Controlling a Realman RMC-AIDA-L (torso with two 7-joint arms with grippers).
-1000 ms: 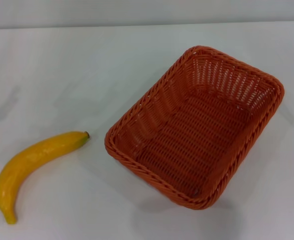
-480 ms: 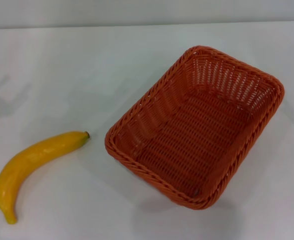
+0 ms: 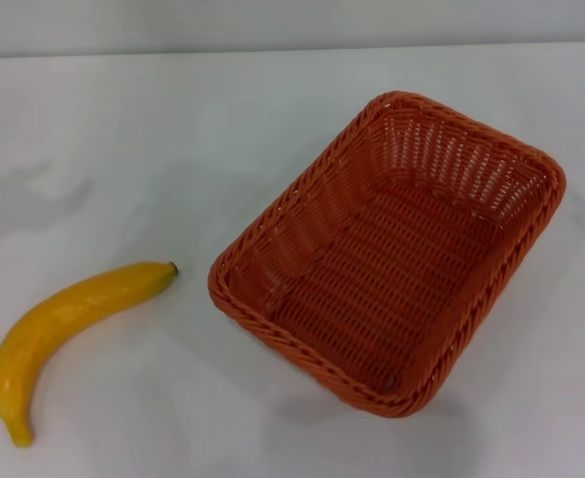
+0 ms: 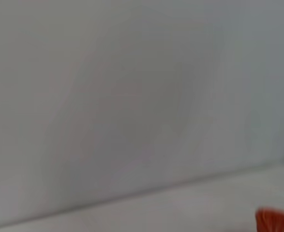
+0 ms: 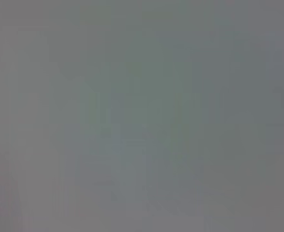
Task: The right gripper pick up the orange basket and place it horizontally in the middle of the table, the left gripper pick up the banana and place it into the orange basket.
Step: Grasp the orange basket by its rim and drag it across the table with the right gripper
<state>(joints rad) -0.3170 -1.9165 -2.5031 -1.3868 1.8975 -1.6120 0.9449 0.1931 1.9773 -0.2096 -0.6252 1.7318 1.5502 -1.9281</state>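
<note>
Looking down from the head view, the orange basket (image 3: 387,254) sits at an angle on the white table (image 3: 152,139), right of centre, with nothing in it, while the banana (image 3: 68,334) lies well apart at the near left, its dark tip pointing toward the basket's near corner. Neither gripper appears, so whether their jaws are spread or pressed together cannot be told. From the left wrist, only a corner of the basket (image 4: 277,221) shows against pale blankness; the right wrist shows plain grey.
</note>
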